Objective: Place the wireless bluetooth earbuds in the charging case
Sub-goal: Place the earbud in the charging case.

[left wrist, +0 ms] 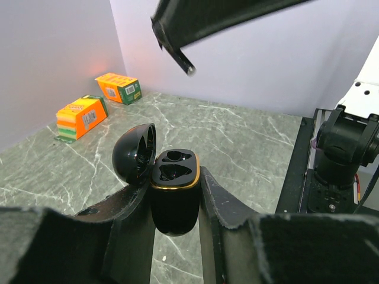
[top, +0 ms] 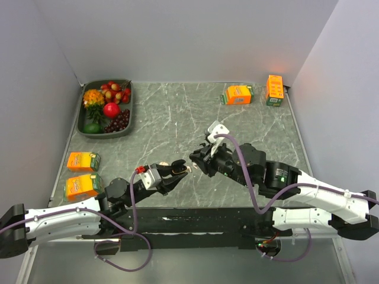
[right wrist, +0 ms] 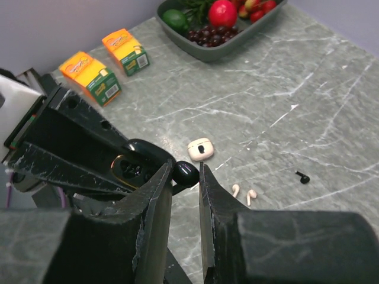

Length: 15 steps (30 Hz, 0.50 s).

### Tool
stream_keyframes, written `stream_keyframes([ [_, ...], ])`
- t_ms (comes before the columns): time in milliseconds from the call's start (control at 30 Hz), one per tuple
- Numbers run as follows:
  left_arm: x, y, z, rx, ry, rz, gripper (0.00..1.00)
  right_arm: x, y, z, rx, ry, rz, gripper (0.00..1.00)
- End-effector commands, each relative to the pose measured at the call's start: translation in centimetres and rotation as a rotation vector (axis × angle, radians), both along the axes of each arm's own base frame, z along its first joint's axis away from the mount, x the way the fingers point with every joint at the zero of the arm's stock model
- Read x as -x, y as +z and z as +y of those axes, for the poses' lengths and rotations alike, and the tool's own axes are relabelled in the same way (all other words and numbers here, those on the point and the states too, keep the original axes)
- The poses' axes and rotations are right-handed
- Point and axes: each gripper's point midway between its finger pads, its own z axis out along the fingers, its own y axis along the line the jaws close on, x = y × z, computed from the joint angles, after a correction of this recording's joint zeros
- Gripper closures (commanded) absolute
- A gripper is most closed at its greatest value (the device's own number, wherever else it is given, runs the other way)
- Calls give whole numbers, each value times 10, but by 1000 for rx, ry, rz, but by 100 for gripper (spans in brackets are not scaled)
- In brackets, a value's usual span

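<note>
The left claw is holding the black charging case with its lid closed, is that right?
Not quite. The left claw does hold the black charging case, but its lid is open, swung back to one side with both wells showing. The left wrist view shows this.

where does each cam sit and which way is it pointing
Top external: above and behind the arm bases, looking down on the table; both arms show.
Left wrist: on the left arm, facing across to the orange boxes; its fingers clamp the open black charging case.
Right wrist: on the right arm, looking down toward the fruit tray; its fingers frame the view.
Shared: both wrist views show the black charging case.
</note>
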Motion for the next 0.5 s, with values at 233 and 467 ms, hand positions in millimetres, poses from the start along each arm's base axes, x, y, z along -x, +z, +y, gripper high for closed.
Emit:
stream_keyframes([
  [233, 2, 25, 4, 102, -2, -20, 99, 9, -6, 14, -42, 12, -56, 100],
  [467, 1, 29, 3, 109, -4, 1, 99, 2, 2, 9, -101, -67, -176, 100],
])
